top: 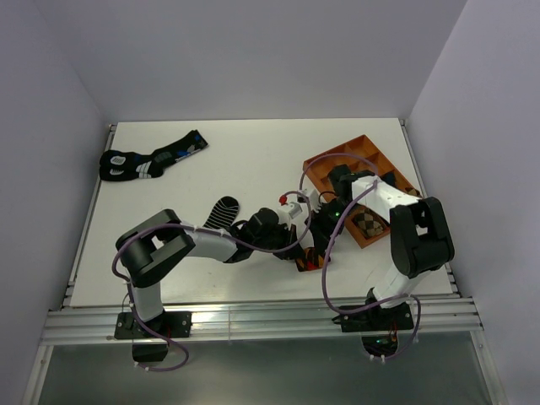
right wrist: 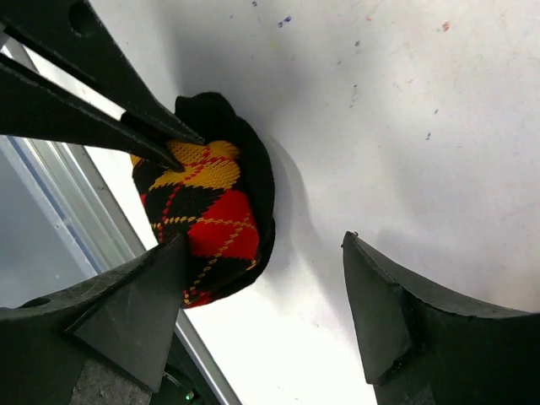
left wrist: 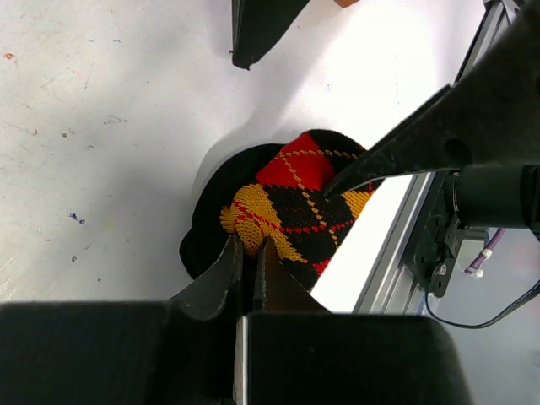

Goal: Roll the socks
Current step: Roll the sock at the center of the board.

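Note:
The argyle sock (left wrist: 295,190) lies bunched in a small roll near the table's front edge, seen also in the right wrist view (right wrist: 207,219) and the top view (top: 309,262). My left gripper (left wrist: 249,243) is shut on its orange end; in the top view it (top: 297,248) sits just left of the roll. My right gripper (right wrist: 266,240) is open, with one finger (right wrist: 160,287) against the roll's side and the other on bare table; in the top view it (top: 325,229) hangs over the roll. The striped ankle sock (top: 222,211) lies flat left of both grippers.
An orange tray (top: 337,160) at the right holds a brown-checked rolled bundle (top: 369,222). Black socks with blue and white marks (top: 152,160) lie at the far left. The table's metal front rail (left wrist: 396,245) runs close beside the roll.

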